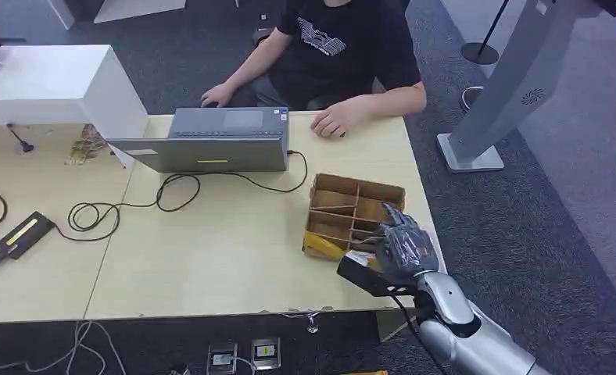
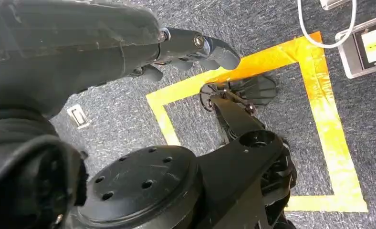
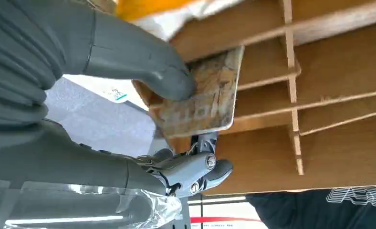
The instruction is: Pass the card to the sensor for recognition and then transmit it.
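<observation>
My right hand [image 1: 404, 244] hovers over the near right corner of a wooden divided box [image 1: 357, 209] on the table. In the right wrist view that hand [image 3: 71, 119] pinches a brown patterned card [image 3: 210, 95] between its thumb and the fingers beneath, just above the box's compartments [image 3: 339, 86]. A flat black device [image 1: 365, 273], likely the sensor, juts out from the wrist of that hand. My left hand [image 2: 195, 45] hangs over the carpet and holds nothing, its fingers loosely stretched out.
A person [image 1: 328, 47] sits across the table with a hand [image 1: 332, 121] resting beside a grey laptop [image 1: 219, 141]. Cables [image 1: 94, 215] and a black adapter [image 1: 23, 233] lie to the left. A white box [image 1: 47, 82] stands far left, a grey stand [image 1: 508, 86] on the floor right.
</observation>
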Robot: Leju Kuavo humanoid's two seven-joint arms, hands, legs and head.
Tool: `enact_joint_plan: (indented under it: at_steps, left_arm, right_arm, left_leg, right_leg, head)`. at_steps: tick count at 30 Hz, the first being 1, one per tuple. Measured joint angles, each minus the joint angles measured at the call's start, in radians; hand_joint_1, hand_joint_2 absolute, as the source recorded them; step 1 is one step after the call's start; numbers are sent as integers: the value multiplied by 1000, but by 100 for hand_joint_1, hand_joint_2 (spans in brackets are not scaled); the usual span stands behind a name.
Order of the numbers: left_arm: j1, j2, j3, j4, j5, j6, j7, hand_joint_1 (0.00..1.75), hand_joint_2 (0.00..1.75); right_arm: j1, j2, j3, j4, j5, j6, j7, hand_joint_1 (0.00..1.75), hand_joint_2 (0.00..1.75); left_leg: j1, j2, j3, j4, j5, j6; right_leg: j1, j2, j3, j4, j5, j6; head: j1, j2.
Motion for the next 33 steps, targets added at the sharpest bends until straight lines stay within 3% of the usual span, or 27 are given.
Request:
enact_joint_plan:
  at_steps: [18,23,26,33]
  left_arm:
    - [1,1,-20,0,-3,0,21,0,0]
    - [1,1,-27,0,-2,0,35,0,0]
    - [-2,1,-45,0,-2,0,37,0,0]
    - [-11,0,-60,0,-6,0,38,0,0]
  right_arm:
    - [-9,8,0,22,13,-28,0,175,175]
    - [-37,2,-12,-21,116,-71,49,175,175]
    - [-82,-8,-52,-106,241,-153,68,175,175]
    - [-149,-10,-90,-208,312,-168,64,175,175]
  left_leg:
    - [0,0,1,0,0,0]
    - [0,1,1,0,0,0]
    - [0,1,1,0,0,0]
    - [0,1,1,0,0,0]
  right_leg:
    - [0,0,0,0,0,0]
    - [0,1,0,0,1,0]
    - [0,1,0,0,1,0]
    - [0,1,0,0,1,0]
  head:
    - [0,0]
    - [0,0]
    - [0,0]
    - [0,0]
